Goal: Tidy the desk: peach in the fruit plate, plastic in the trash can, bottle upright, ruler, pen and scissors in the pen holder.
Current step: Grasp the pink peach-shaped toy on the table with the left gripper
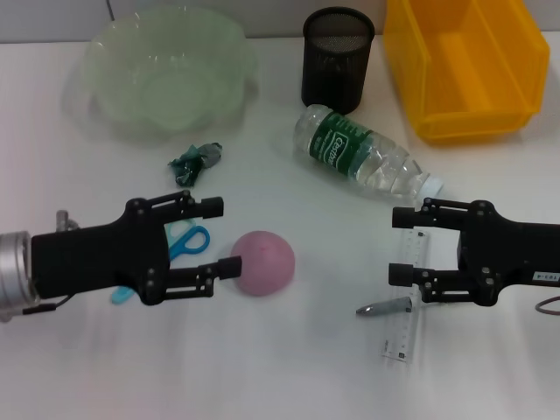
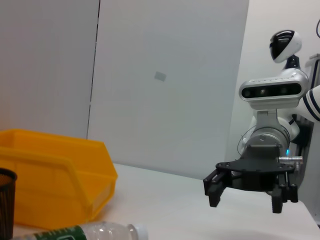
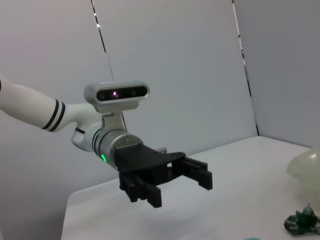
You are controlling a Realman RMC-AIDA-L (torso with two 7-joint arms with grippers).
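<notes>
- A plain white flat surface [image 1: 289,367] fills the head view, with objects scattered across it.
- At the far left stands a large translucent pale green bowl with a wavy rim, the fruit plate [image 1: 166,70].
- At the far centre stands a black wire-mesh cylindrical pen holder [image 1: 338,58], upright.
- At the far right sits a bright yellow rectangular plastic trash can [image 1: 468,66], just right of the pen holder.
- A clear plastic bottle with a green label and white cap [image 1: 367,156] lies on its side in the middle, cap pointing right and nearer.
- A small crumpled piece of dark green plastic [image 1: 196,160] lies just in front of the fruit plate.
- A matte pink round peach [image 1: 262,262] rests on the surface near the centre.
- The left gripper [image 1: 222,236] hovers at the near left, its black fingers spread apart and holding nothing; the nearer fingertip is right beside the peach.
- Blue-handled scissors [image 1: 186,241] lie partly hidden under the left gripper.
- The right gripper [image 1: 402,246] hovers at the near right, fingers spread and empty.
- A short transparent plastic ruler [image 1: 404,328] lies beneath the right gripper, running near to far.
- A grey pen [image 1: 383,307] lies across the ruler.
</notes>
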